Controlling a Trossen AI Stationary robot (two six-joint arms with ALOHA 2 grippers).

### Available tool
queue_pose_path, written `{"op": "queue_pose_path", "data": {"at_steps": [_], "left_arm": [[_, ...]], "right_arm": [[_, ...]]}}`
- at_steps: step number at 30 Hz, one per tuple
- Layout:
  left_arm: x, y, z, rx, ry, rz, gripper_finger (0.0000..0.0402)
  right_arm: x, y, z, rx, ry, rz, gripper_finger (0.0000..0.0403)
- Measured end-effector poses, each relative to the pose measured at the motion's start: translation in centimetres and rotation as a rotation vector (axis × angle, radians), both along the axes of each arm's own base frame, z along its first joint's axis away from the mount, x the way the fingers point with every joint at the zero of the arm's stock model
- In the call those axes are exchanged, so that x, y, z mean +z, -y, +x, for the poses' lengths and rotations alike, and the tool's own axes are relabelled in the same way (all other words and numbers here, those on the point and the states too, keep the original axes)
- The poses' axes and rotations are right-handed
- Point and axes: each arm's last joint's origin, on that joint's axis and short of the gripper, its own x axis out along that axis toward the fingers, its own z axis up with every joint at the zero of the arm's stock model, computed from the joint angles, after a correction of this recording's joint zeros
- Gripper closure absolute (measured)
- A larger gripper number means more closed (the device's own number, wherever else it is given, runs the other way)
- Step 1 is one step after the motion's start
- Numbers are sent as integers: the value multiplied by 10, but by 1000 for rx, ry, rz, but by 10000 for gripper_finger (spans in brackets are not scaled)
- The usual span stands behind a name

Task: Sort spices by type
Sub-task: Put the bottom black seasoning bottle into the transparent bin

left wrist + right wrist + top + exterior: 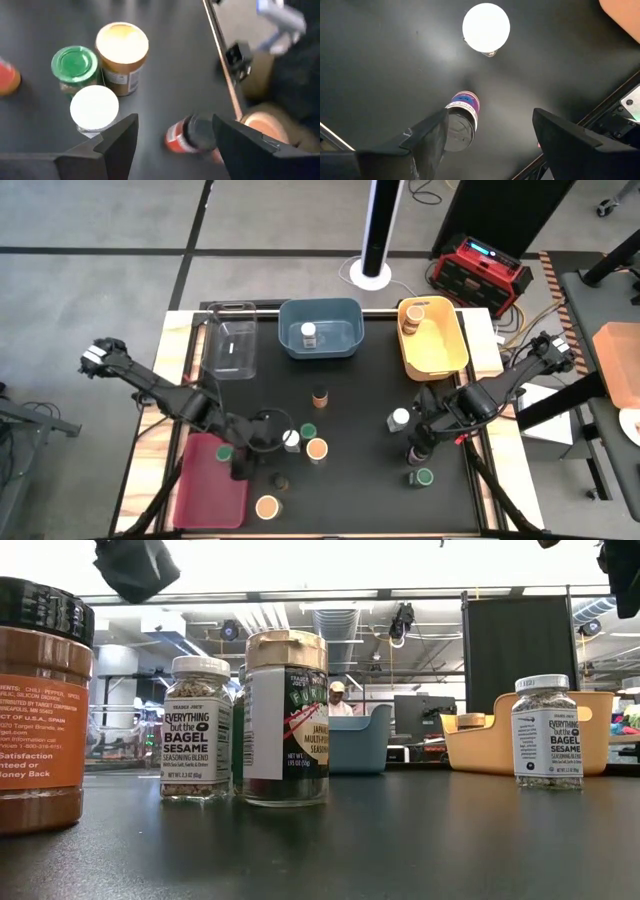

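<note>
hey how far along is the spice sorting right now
Early on. Done: one white-lidded jar stands in the blue bin and one tan-lidded jar in the yellow bin. In hand: nothing held; the left gripper hangs open over a dark-lidded red jar, and the right gripper is open beside a purple-labelled jar. Left: the loose jars on the mat; the clear bin looks empty.

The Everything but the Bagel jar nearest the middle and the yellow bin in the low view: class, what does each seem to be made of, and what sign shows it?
Everything but the Bagel jar: seems clear glass or hard plastic, since the speckled seasoning shows below its paper label; the white lid looks like plastic. Yellow bin: likely moulded plastic, opaque with rounded edges and a smooth, even wall.
</note>
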Motion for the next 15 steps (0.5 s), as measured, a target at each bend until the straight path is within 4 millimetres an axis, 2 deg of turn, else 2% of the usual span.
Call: {"op": "queue_pose_path", "data": {"at_steps": [3,9,15], "left_arm": [[7,3,5,126,-103,-78,162],[17,8,21,390,-240,-102,162],[27,25,46,492,-340,-85,162]], "right_arm": [[2,0,0,17,6,1,121],[2,0,0,112,6,-16,132],[2,0,1,219,3,-32,134]]}}
